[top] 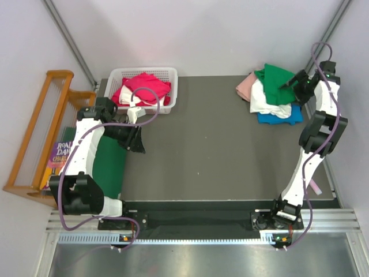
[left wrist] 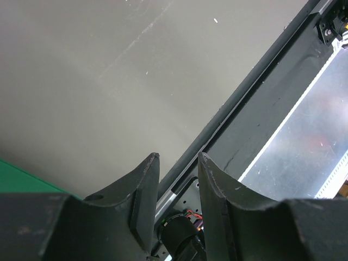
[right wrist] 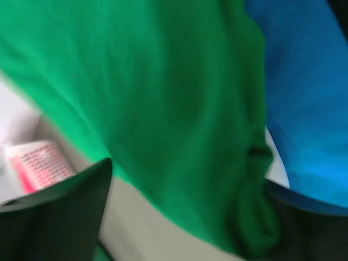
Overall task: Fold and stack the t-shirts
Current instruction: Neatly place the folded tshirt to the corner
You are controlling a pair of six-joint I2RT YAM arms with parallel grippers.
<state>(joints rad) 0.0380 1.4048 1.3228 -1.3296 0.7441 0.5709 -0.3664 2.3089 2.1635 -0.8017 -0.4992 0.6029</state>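
Observation:
A pile of t-shirts lies at the back right of the dark table: a bright green one [top: 274, 81] on top, with pink [top: 246, 87], white [top: 265, 105] and blue [top: 283, 118] ones under it. Red/magenta t-shirts [top: 144, 86] fill a white basket [top: 172, 74] at the back left. My right gripper [top: 293, 81] is at the pile's right edge, jaws wide apart over the green cloth [right wrist: 163, 81]; blue cloth [right wrist: 310, 98] shows beside it. My left gripper [top: 139, 145] hangs over the table's left side, jaws slightly apart with nothing between them [left wrist: 178, 156].
A darker green mat [top: 107, 167] lies at the table's left edge under my left arm. A wooden rack [top: 34, 135] and a book [top: 57, 157] stand left of the table. A pink and white object [right wrist: 38, 163] shows blurred in the right wrist view.

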